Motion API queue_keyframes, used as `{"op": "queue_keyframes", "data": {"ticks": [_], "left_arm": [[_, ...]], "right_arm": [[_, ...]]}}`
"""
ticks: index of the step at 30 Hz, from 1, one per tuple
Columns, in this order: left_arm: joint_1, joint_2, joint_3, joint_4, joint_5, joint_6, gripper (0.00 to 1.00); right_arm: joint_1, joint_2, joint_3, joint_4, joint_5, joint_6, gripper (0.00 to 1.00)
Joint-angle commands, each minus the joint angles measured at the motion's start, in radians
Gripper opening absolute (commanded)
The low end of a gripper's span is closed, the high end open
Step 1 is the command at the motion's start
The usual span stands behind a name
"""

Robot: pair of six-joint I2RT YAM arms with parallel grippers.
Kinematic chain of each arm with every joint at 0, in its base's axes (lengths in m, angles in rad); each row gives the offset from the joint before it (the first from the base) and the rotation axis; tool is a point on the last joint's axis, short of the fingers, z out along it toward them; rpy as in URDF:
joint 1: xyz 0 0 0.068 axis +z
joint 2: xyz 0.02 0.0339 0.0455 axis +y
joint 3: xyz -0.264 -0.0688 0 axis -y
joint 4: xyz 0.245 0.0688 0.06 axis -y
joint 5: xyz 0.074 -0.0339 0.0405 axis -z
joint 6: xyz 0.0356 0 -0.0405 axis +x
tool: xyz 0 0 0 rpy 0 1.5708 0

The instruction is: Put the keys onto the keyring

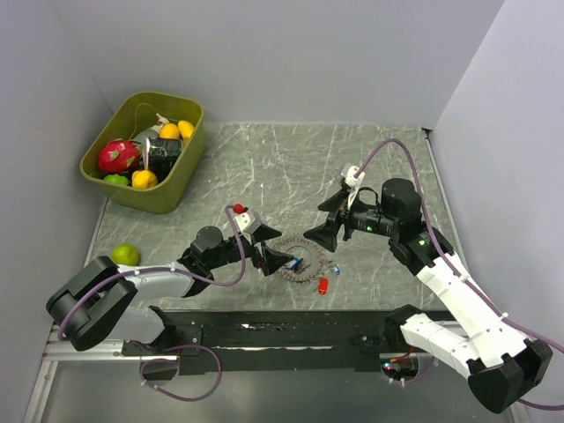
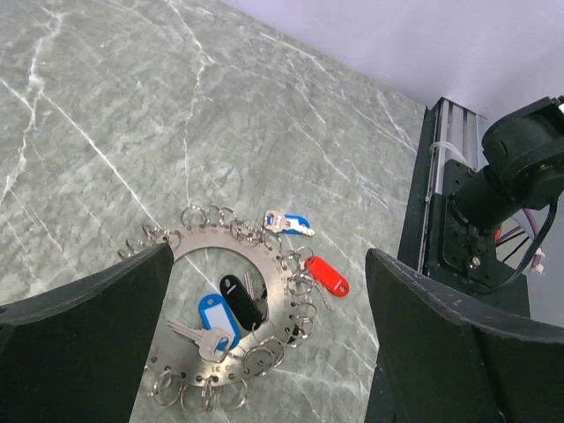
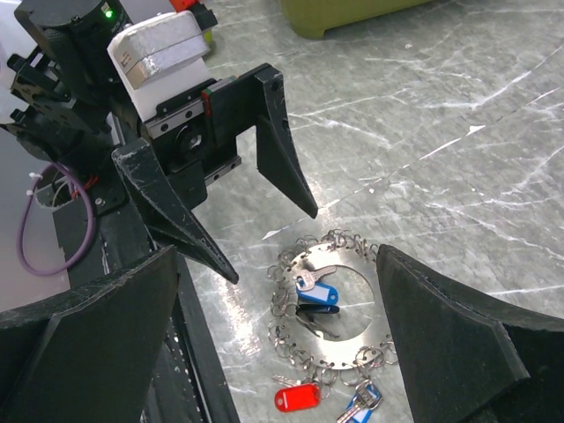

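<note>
The keyring (image 2: pixel 204 248) is a flat metal ring edged with small split rings, lying on the marble table (image 1: pixel 300 263) (image 3: pixel 381 336). A blue-tagged key (image 2: pixel 214 315) (image 3: pixel 318 295) and a black-tagged key (image 2: pixel 240 300) rest in its hole. A red-tagged key (image 2: pixel 328 275) (image 3: pixel 295 399) (image 1: pixel 323 285) and a second blue key (image 2: pixel 291 222) (image 3: pixel 359 405) lie at its outer edge. I cannot tell whether any of them is hooked on. My left gripper (image 1: pixel 275 248) (image 2: pixel 269 256) (image 3: pixel 271 245) is open and empty well above the left edge of the ring. My right gripper (image 1: pixel 315 225) (image 3: pixel 278 256) hangs open above it.
An olive bin (image 1: pixel 181 176) of toy fruit stands at the back left. A lime (image 1: pixel 125 254) lies near the left arm's elbow. The black base rail (image 1: pixel 291 330) runs along the near edge. Grey walls close in on both sides.
</note>
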Motion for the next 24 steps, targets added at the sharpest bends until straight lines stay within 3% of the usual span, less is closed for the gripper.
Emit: {"op": "queue_keyframes", "data": {"ticks": [1, 15, 20, 24], "left_arm": [[0.000, 0.001, 0.038, 0.047, 0.003, -0.001, 0.96], [0.075, 0.002, 0.044, 0.116, 0.060, -0.102, 0.96], [0.158, -0.053, 0.018, 0.046, -0.002, -0.179, 0.96], [0.213, -0.129, 0.021, -0.123, -0.131, -0.219, 0.96]], "right_arm": [[0.002, -0.004, 0.000, 0.043, -0.004, 0.007, 1.00], [0.003, 0.011, -0.027, 0.068, 0.013, 0.025, 1.00], [0.002, 0.044, -0.069, 0.095, 0.051, 0.053, 1.00], [0.000, 0.071, -0.112, 0.128, 0.114, 0.080, 1.00]]}}
